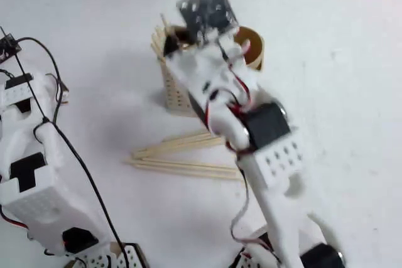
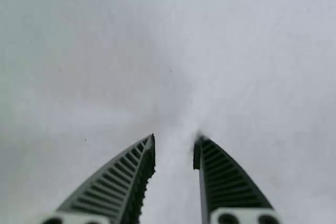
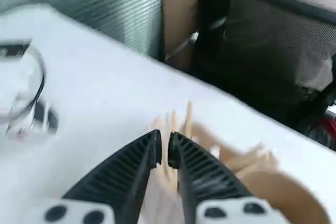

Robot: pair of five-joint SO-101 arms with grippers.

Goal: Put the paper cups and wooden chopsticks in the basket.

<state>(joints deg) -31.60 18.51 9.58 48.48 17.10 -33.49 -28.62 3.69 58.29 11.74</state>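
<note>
Right arm point(image 1: 270, 149): stretched up the table point(image 1: 339, 92) from the near edge, its wrist right over the basket point(image 1: 178, 95).
Right gripper point(image 3: 164, 137): fingers drawn almost together, just a sliver between them, and they hung over the basket's mouth. Pale wood showed just past the tips. Whether a stick was pinched in there could not be told.
Upright chopsticks point(image 1: 157, 41): a few stood in the basket on the side towards the left arm, tips poking above its rim.
Loose chopsticks point(image 1: 182, 155): a bundle lay flat on the table just in front of the basket, fanned into a narrow wedge, the far ends running under the right arm.
Paper cup point(image 1: 252, 47): its brown rim showed at the basket's top on the far side of the right arm. The arm hid how it sat.
Left arm point(image 1: 34, 180): folded back at its own side of the table, well apart from the basket, with a black cable point(image 1: 69, 149) running alongside.
Left gripper point(image 2: 174, 142): fingers parted, nothing between them, pointed at bare white tabletop.
</note>
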